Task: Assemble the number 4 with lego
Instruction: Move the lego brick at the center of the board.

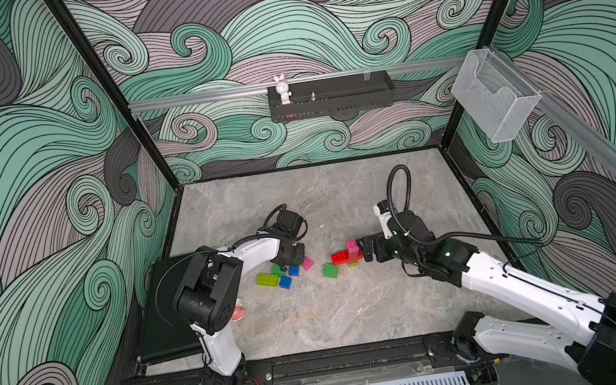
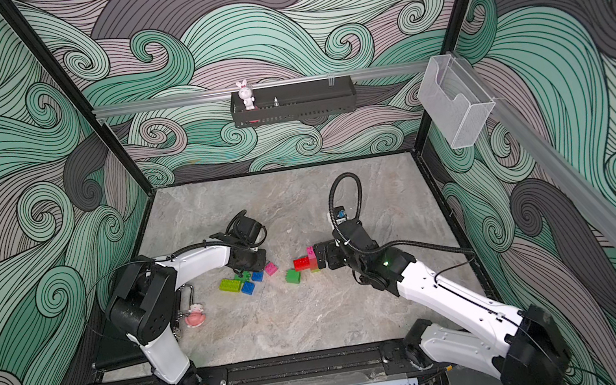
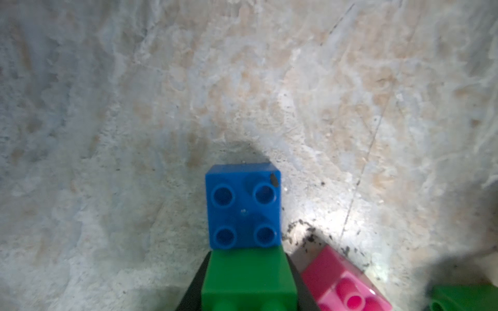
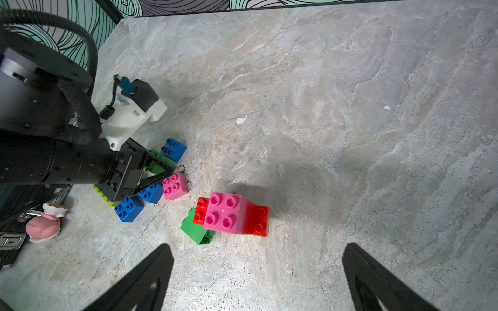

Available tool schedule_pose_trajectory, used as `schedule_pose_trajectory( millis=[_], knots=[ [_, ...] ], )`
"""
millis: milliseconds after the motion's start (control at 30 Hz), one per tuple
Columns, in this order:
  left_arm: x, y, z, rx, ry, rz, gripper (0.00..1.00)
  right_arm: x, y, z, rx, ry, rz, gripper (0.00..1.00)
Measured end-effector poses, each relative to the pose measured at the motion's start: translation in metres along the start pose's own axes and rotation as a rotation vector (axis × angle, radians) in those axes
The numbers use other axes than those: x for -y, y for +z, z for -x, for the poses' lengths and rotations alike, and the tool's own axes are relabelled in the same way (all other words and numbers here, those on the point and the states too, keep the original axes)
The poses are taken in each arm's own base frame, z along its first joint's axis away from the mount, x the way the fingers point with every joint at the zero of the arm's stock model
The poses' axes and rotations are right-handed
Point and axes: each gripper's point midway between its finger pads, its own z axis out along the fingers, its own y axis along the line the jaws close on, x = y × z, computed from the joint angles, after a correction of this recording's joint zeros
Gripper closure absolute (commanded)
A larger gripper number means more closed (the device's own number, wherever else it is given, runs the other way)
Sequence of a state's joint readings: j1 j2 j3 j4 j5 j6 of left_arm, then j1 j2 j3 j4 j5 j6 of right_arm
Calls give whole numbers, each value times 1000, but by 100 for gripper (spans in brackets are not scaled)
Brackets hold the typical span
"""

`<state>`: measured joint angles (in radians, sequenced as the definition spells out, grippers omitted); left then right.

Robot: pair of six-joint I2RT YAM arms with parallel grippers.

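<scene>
Left wrist view: the left gripper [image 3: 249,292] is seen closed tight on a dark green studded plastic brick [image 3: 248,272], with its black fingers [image 3: 195,288] pressed to two opposite sides. A blue square four-stud plastic brick [image 3: 244,206] lies just beyond the held brick, seemingly touching it, though blur leaves that unsure. A pink studded plastic brick [image 3: 342,282] lies just beside them on the grey marbled tabletop [image 3: 107,107]. In both top views a lime oblong plastic brick [image 1: 267,279] and further blue bricks [image 1: 286,282] are clustered by this gripper. Well apart, a small stack is shown: a pink square brick [image 4: 225,212] set on red bricks [image 4: 257,220], with a loose green brick [image 4: 195,229] near the base. The right gripper [image 4: 257,250] is spread wide near the stack, gripping nothing.
</scene>
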<state>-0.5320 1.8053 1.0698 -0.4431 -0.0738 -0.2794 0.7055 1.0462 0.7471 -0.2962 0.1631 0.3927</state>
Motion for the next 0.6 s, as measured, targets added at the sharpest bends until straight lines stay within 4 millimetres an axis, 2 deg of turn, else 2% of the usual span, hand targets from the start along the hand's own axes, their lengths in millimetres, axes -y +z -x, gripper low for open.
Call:
schedule_pose_trajectory(
  millis=[133,233,367,500,600],
  knots=[
    [6,3,6,9,20,-25,76,3,3,-9,-21,-19,-5,1],
    [14,7,22,27,47,-47,77,4,4,-11,-25,-28,-7,1],
    [24,16,51,60,92,-60,77,4,4,-12,-28,-50,-8,1],
    [34,22,73,83,163,-82,68,5,3,-14,-36,-72,-14,1],
    [38,23,75,85,211,-94,56,7,1,-14,-34,-85,-19,1]
  ],
)
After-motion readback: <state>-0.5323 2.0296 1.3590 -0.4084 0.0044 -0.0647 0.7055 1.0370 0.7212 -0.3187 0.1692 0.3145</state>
